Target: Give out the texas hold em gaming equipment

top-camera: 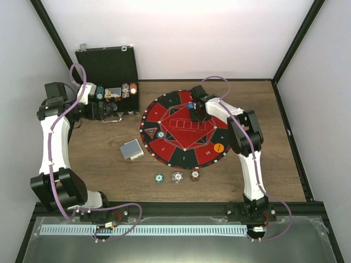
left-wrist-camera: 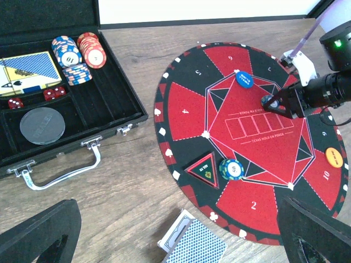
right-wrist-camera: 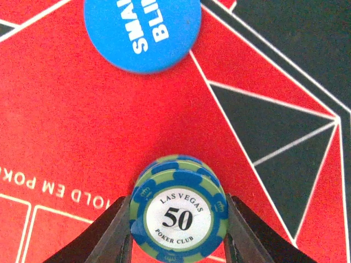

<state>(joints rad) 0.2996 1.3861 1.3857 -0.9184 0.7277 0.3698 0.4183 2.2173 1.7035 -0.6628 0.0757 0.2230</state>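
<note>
My right gripper (right-wrist-camera: 179, 233) is shut on a small stack of green-and-blue "50" poker chips (right-wrist-camera: 178, 216), one finger (right-wrist-camera: 112, 235) pressing on each side, over the red centre of the mat (top-camera: 164, 112). Just beyond the stack lies the blue "small blind" disc (right-wrist-camera: 142, 27). An orange disc (top-camera: 218, 147) and another green chip (left-wrist-camera: 231, 169) also sit on the mat. Three chips, green (top-camera: 159, 177), white (top-camera: 176, 176) and brown (top-camera: 194, 175), lie on the wood in front of it. The card deck (left-wrist-camera: 194, 244) lies below my left gripper (left-wrist-camera: 178, 230), which is open and empty.
The open black case (left-wrist-camera: 118, 98) at the back left holds chip stacks (left-wrist-camera: 77, 52), a boxed deck, red dice and a grey disc. A triangular green marker (left-wrist-camera: 204, 170) sits on the mat next to the green chip. Frame rails border the table.
</note>
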